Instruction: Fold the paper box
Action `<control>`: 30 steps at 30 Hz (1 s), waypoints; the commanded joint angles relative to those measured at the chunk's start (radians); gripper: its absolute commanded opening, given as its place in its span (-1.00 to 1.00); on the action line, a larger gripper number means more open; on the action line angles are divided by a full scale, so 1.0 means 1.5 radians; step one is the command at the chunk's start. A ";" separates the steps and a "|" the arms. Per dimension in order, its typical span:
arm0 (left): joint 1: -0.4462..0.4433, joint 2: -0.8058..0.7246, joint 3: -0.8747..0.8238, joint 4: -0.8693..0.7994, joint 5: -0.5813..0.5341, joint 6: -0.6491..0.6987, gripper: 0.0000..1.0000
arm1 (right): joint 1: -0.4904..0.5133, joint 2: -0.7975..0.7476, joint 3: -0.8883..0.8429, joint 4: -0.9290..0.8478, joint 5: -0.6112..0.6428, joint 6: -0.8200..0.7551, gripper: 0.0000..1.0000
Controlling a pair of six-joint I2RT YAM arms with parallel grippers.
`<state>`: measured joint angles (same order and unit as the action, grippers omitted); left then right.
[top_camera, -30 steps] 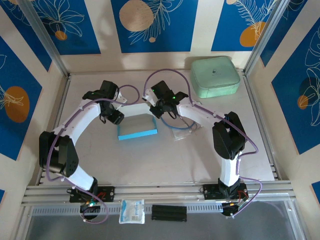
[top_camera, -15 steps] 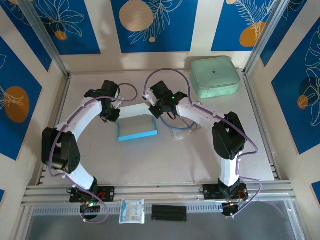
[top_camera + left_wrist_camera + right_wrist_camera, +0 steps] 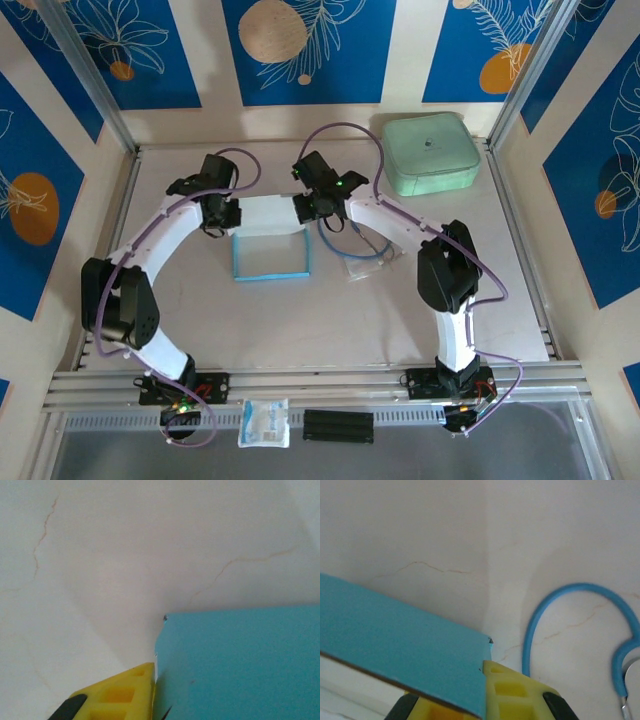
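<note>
A mint-green case [image 3: 430,152] sits at the far right of the table [image 3: 350,320], well apart from the work. A blue cord [image 3: 580,586] loops just right of the right gripper [image 3: 306,208], and a small packet [image 3: 264,422] lies on the near rail. The paper box [image 3: 270,245] is at mid-table, blue walls raised around a grey-white inside. Its pale far flap spans between both grippers. The right gripper is clamped on the flap's right corner. The left gripper [image 3: 222,214] is closing on the left corner, where one yellow finger [image 3: 120,695] touches the card's edge and the card hides the other.
</note>
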<state>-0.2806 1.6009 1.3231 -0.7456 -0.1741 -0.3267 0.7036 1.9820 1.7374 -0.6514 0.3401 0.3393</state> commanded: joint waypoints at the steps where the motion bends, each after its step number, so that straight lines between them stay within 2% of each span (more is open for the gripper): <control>1: 0.005 -0.027 -0.041 0.057 0.046 -0.104 -0.63 | -0.006 0.010 0.023 -0.021 -0.028 0.132 -1.00; 7: 0.005 -0.047 -0.073 0.095 0.044 -0.140 -0.60 | -0.012 0.014 0.028 -0.008 -0.021 0.195 -1.00; 10: 0.006 -0.046 -0.074 0.116 0.051 -0.161 -0.60 | -0.015 0.016 0.055 -0.018 0.010 0.211 -1.00; 13: 0.006 -0.036 -0.064 0.133 0.080 -0.126 -0.60 | 0.003 0.012 0.046 0.048 0.013 0.064 -1.00; 16: 0.009 -0.048 -0.043 0.118 0.091 -0.027 -0.49 | 0.019 0.025 0.049 0.037 0.043 -0.082 -0.99; 19: 0.020 -0.075 -0.021 0.078 0.116 0.091 -0.35 | 0.013 0.016 0.032 0.016 -0.017 -0.210 -1.00; 22: 0.028 -0.125 -0.010 0.040 0.119 0.165 -0.31 | 0.001 -0.034 -0.021 0.019 -0.058 -0.313 -1.00; 24: 0.031 -0.163 -0.011 0.026 0.161 0.221 -0.25 | -0.015 -0.081 -0.056 0.013 -0.092 -0.380 -1.00; 27: 0.033 -0.201 -0.001 -0.005 0.230 0.307 -0.20 | -0.054 -0.155 -0.097 -0.028 -0.213 -0.517 -1.00; 30: 0.033 -0.217 0.014 -0.049 0.303 0.387 -0.09 | -0.089 -0.186 -0.109 -0.090 -0.285 -0.641 -1.00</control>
<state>-0.2382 1.2877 1.3151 -0.7197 0.1329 0.0784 0.6106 1.7817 1.5757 -0.6994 0.0956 -0.3542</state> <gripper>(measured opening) 0.448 0.050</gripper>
